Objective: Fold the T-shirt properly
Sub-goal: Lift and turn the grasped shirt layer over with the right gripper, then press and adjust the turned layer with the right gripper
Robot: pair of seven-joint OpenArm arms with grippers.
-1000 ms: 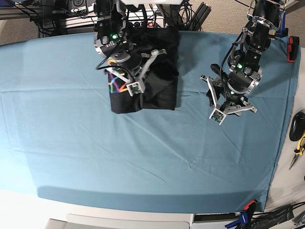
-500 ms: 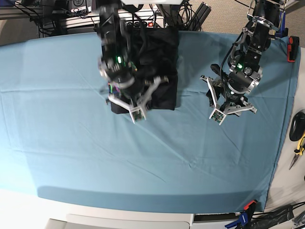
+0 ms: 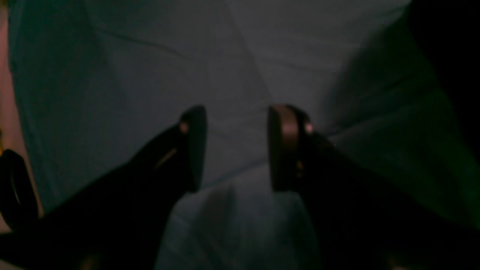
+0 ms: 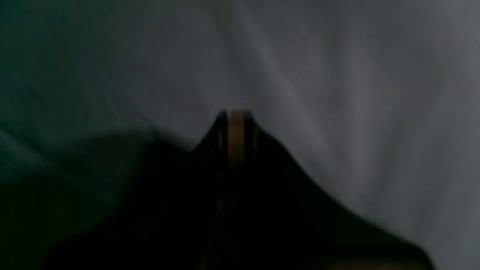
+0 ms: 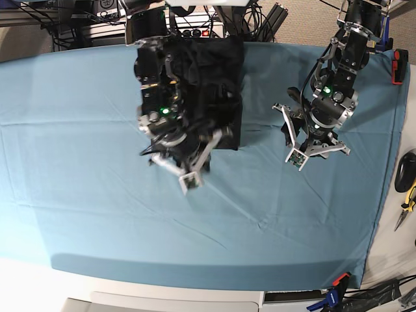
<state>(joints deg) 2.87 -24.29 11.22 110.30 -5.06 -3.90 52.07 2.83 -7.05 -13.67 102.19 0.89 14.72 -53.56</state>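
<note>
The right gripper point(image 5: 188, 170), on the left of the base view, has its jaws pressed together on nothing; its wrist view shows the closed tips over bare teal table cloth point(image 4: 375, 93). It hangs just past the near edge of the T-shirt point(image 5: 224, 84), with its arm covering the garment's left part.

The T-shirt lies at the far side of the table, partly folded into a compact dark block. What shows looks fairly square-edged. The folding looks only partly done, with more still to fold. Its long axis runs from the far edge toward the near one; no neckline or sleeve shows, so which end is the collar cannot be told.

Well to the right, the left gripper point(image 5: 313, 144) stands partly open over cloth, empty.
</note>
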